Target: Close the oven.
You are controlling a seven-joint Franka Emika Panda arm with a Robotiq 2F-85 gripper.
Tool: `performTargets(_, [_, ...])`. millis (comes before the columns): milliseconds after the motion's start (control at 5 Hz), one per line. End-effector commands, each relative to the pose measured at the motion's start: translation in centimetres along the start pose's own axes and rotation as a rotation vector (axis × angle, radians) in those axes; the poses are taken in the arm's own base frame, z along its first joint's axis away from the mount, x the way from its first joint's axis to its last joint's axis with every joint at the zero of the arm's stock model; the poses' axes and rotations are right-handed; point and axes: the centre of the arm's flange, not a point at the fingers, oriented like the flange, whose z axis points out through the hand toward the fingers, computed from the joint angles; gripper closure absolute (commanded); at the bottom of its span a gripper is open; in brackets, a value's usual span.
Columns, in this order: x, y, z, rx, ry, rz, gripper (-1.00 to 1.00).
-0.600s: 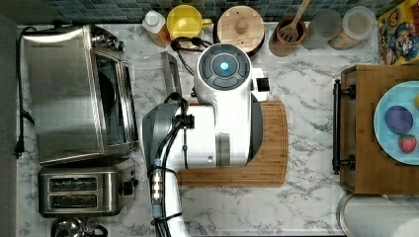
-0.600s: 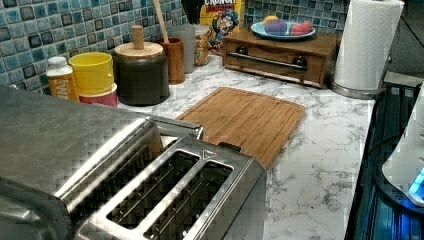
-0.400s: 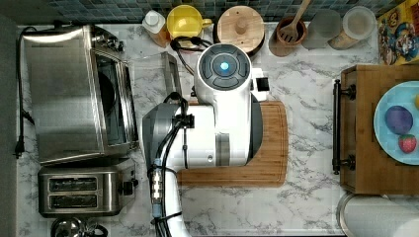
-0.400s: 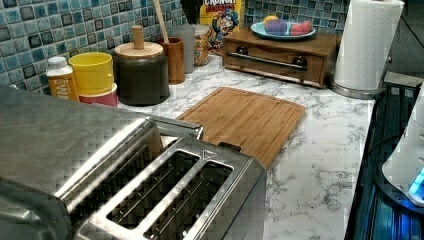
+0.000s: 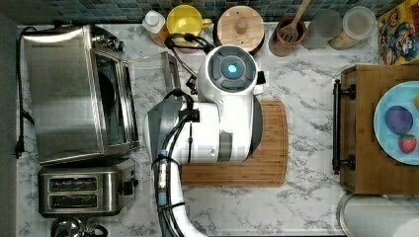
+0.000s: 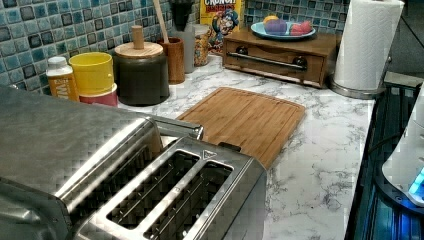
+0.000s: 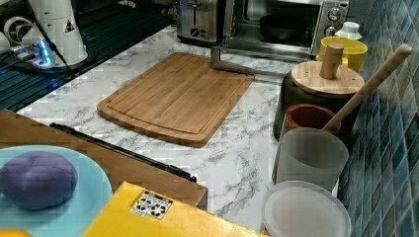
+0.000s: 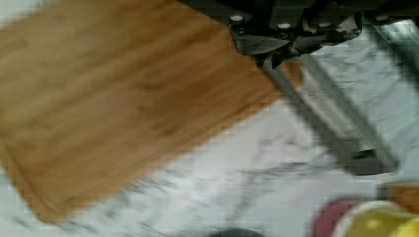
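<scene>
The oven [image 5: 64, 94] is a steel box at the top view's left, with its glass door [image 5: 148, 74] folded down flat onto the counter. The door's bar handle [image 5: 170, 74] lies just beside my white arm [image 5: 217, 118], which hangs over the cutting board. The right view looks into the dark oven [image 7: 281, 22] with a black pan inside, and the door handle [image 7: 232, 66] rests at the board's far corner. In the wrist view my gripper [image 8: 276, 49] hovers close above that handle bar [image 8: 326, 118]. From the left view, the oven top [image 6: 60, 145] and handle [image 6: 177, 127] show.
A two-slot toaster [image 5: 81, 190] stands next to the oven. A wooden cutting board [image 7: 178, 96] lies mid-counter. A yellow cup [image 5: 185, 19], bottle [image 5: 153, 22], lidded jar [image 5: 239, 24] and utensil holder [image 5: 291, 29] line the tiled wall. A wooden stand [image 5: 368, 128] holds a plate of fruit.
</scene>
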Motion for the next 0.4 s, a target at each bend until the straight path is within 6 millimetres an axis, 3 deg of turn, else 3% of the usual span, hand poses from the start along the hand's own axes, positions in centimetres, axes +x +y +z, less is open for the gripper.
performTargets(200, [5.0,4.8,6.3,0.34,-0.145,-0.324,1.0])
performTargets(400, [7.1,3.8,8.3,0.467,-0.17,-0.454,1.0])
